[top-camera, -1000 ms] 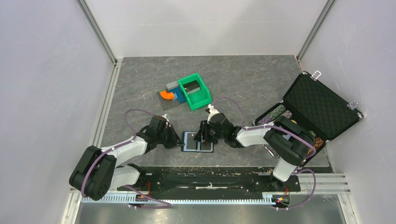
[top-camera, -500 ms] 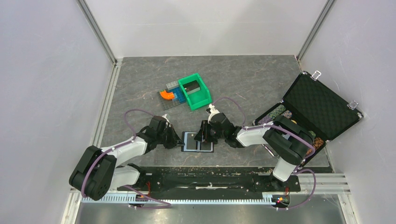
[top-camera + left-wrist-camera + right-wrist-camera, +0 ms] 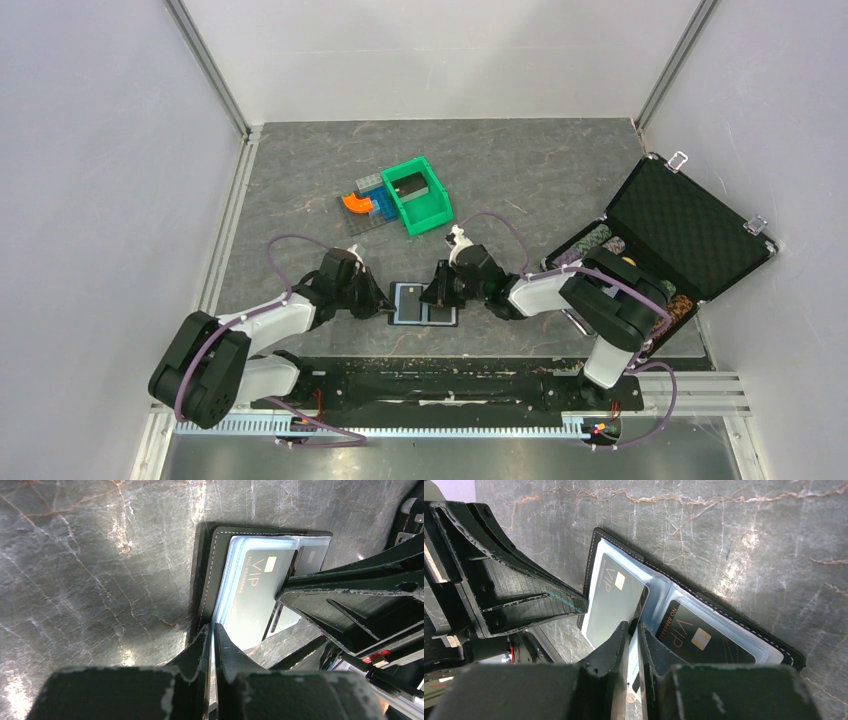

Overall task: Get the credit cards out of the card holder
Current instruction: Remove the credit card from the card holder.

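Observation:
The card holder (image 3: 423,304) lies open and flat on the dark table between my two grippers. My left gripper (image 3: 212,628) is shut on the holder's near-left edge (image 3: 216,555) and pins it there. My right gripper (image 3: 633,626) is closing on the edge of a black VIP credit card (image 3: 611,600), which sits partly out of the left panel's clear sleeve. A second VIP credit card (image 3: 706,640) lies inside the right panel's sleeve. In the left wrist view the first card (image 3: 252,592) shows beside the right gripper's fingers (image 3: 350,582).
A green plastic bin (image 3: 417,195) and an orange and blue block piece (image 3: 360,206) sit behind the holder. An open black foam-lined case (image 3: 685,225) with poker chips (image 3: 600,243) stands at the right. The table's near edge is just in front of the holder.
My right gripper has shifted slightly to the right while closing on the card. The left gripper and the card holder have stayed put.

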Motion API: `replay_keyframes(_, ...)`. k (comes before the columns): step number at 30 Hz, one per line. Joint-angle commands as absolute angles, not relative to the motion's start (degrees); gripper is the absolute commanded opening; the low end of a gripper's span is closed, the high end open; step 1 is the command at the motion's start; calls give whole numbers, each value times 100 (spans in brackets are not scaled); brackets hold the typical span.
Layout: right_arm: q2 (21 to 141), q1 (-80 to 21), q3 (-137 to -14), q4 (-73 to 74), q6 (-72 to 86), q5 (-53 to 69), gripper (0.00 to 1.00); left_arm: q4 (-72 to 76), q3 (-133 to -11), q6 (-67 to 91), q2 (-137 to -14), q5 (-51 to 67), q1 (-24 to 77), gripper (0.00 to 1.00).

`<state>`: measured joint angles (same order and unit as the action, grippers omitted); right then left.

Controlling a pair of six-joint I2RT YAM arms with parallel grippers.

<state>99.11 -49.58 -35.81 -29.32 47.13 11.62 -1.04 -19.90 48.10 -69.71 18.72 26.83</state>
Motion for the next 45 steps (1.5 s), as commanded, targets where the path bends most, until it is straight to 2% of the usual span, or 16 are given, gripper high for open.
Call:
replay_keyframes(1,9896,-4941,-3469,-3328,4792,1265,7,-18,-1863,4900,-7057,1996,2767,10)
replay_keyframes(3,9852,-4924,-3433,-3378,4777,1270,0,-17,-1855,4896,-7059,1989,2768,10)
replay_keyframes(15,9671,-4583,-3176,-3475,4608,1534,0,-249,-1929,4874,-7085,1772,2769,10)
replay_keyframes(32,9627,-4316,-2892,-4531,4915,2486,0,-246,-1993,4860,-7260,1794,2769,10)
replay_keyframes(45,9384,-4115,-2787,-4043,4767,2443,0,-255,-2021,4838,-7304,1767,2769,10)
